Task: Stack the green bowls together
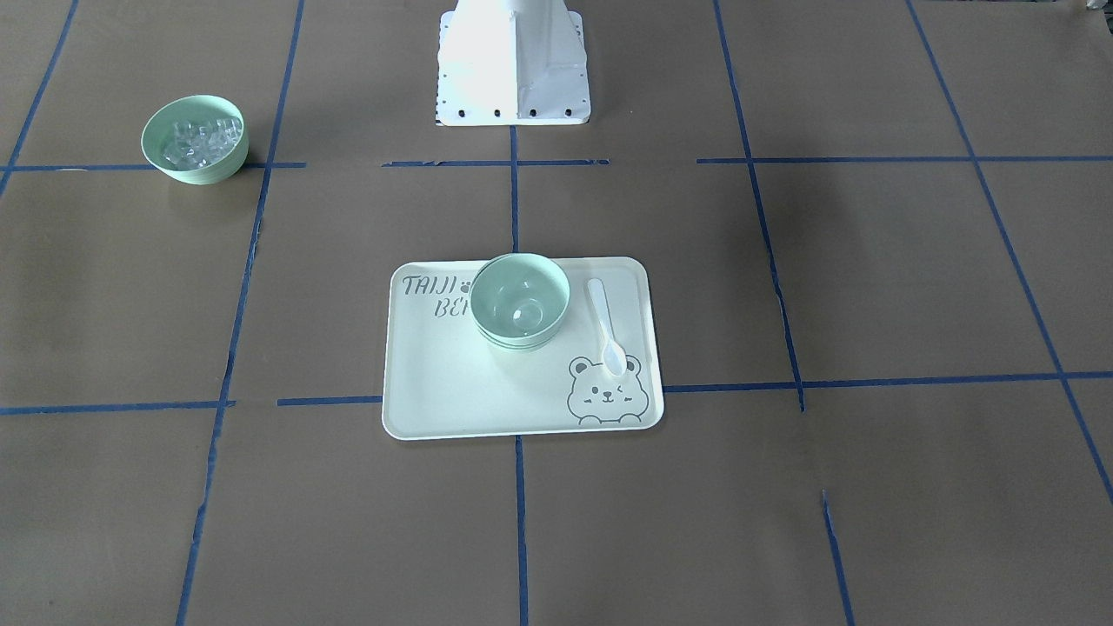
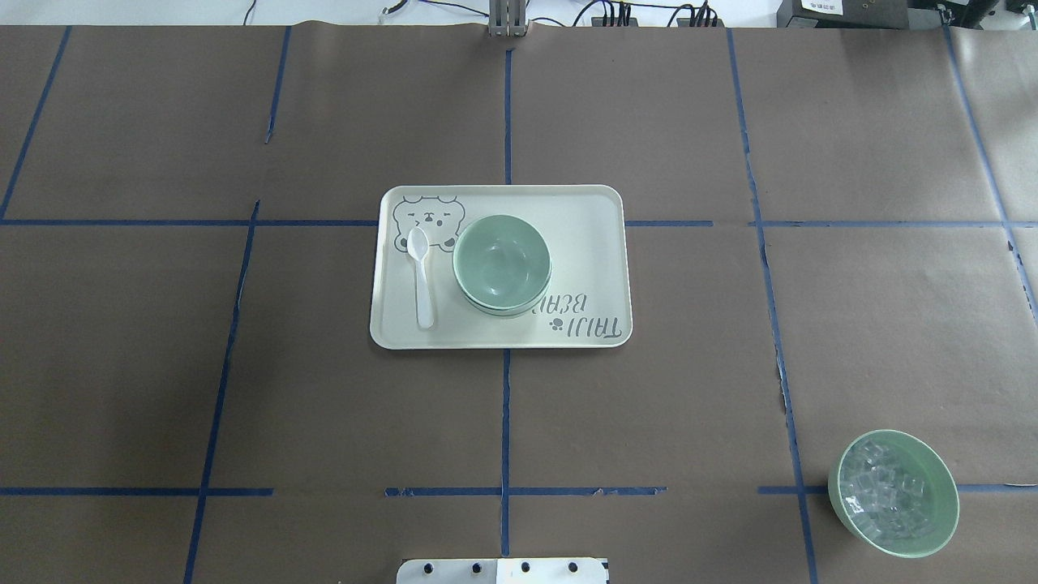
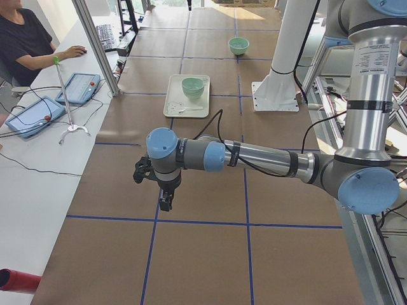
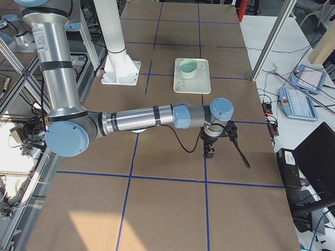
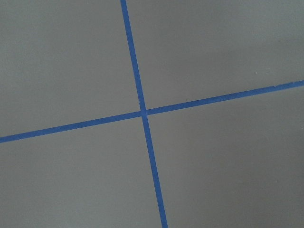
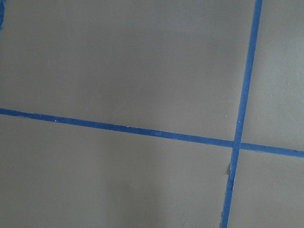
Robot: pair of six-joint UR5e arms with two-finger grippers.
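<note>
One table (image 1: pixel 869 278), covered in brown paper and crossed by blue tape lines, carries everything. Over its two ends reach the arms: the left arm (image 3: pixel 267 159) stretches out level above bare paper at the robot's left end, and the right arm (image 4: pixel 136 119) does the same at the other end. Both are well apart from the tray. The left gripper (image 3: pixel 165 203) and the right gripper (image 4: pixel 209 151) each point down above the table. Only the side views show them, so I cannot tell whether their fingers are spread or pressed together. Each wrist view shows just paper and a tape crossing.

Mid-table, in front of the robot's white base (image 1: pixel 513 78), lies the cream tray (image 1: pixel 435 417) with a bear drawing and lettering. The green bowls (image 2: pixel 502 264) sit on it nested in one upright stack that covers part of the lettering; extra rims peek out under the top bowl, though their exact count is unclear. A like bowl of clear cubes (image 2: pixel 894 493) stands on the table near the robot's right, well apart from the tray. A white spoon (image 2: pixel 422 280) lies on the tray just beside the stack, its scoop on the bear.
</note>
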